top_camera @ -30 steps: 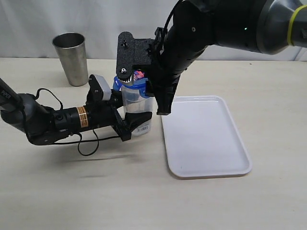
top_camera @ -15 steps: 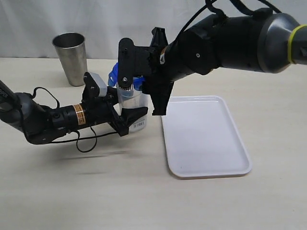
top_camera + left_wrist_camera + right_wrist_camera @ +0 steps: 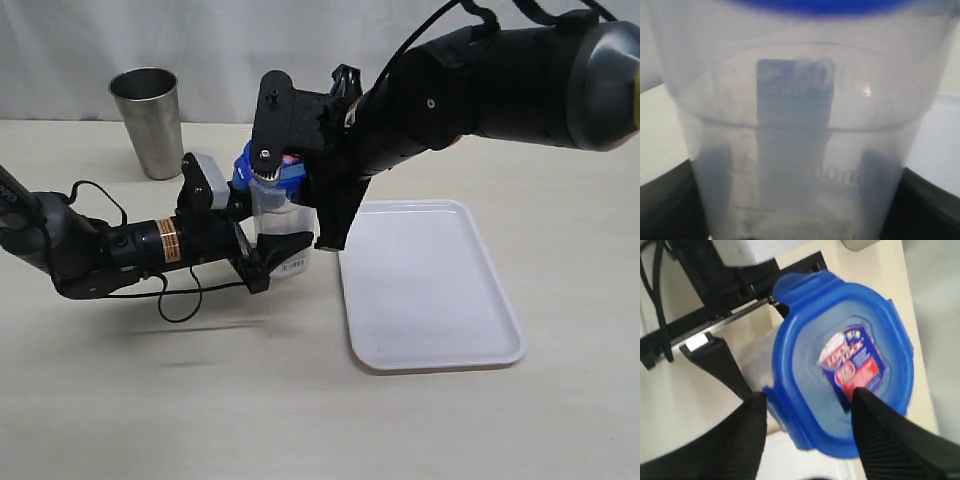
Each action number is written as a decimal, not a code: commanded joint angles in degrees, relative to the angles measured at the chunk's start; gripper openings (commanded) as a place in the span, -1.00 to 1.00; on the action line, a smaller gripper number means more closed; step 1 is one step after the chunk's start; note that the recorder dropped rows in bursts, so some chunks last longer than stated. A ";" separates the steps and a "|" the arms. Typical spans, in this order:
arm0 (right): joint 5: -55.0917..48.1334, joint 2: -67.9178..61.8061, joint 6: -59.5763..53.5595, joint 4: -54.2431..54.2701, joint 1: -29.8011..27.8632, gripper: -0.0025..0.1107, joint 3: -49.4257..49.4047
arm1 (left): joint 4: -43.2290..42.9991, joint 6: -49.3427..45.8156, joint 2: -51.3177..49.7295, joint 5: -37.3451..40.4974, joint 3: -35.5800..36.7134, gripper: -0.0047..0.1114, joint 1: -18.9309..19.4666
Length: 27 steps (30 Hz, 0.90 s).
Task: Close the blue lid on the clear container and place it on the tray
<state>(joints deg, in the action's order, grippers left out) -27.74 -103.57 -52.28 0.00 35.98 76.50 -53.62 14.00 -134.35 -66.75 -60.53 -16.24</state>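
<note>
Right wrist view shows blue lid (image 3: 835, 340) (sticker (image 3: 852, 365) unreadable)

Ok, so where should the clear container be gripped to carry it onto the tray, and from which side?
Grip the clear container low on its body, coming side-on from the side away from the tray. It stands upright, tall and narrow, so jaws fit across its walls. The blue lid and the right gripper occupy the top. The left gripper holds it just that way.
</note>
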 commanded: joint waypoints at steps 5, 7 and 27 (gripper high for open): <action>-13.83 5.27 -2.55 15.98 0.20 -0.02 5.24 | -6.11 -5.81 -0.02 -2.49 0.21 -0.92 0.33; -17.93 6.41 -1.53 17.50 0.20 -0.02 7.66 | -7.47 -8.73 -0.02 -3.21 0.21 -0.92 0.97; -38.09 -5.69 5.12 11.61 -0.68 -0.15 22.78 | -20.77 -25.13 -0.02 -3.21 0.21 -0.92 1.60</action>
<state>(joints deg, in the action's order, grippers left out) -66.85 -109.24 -45.01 10.14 35.55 98.82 -72.57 -11.65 -134.24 -72.66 -60.53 -14.72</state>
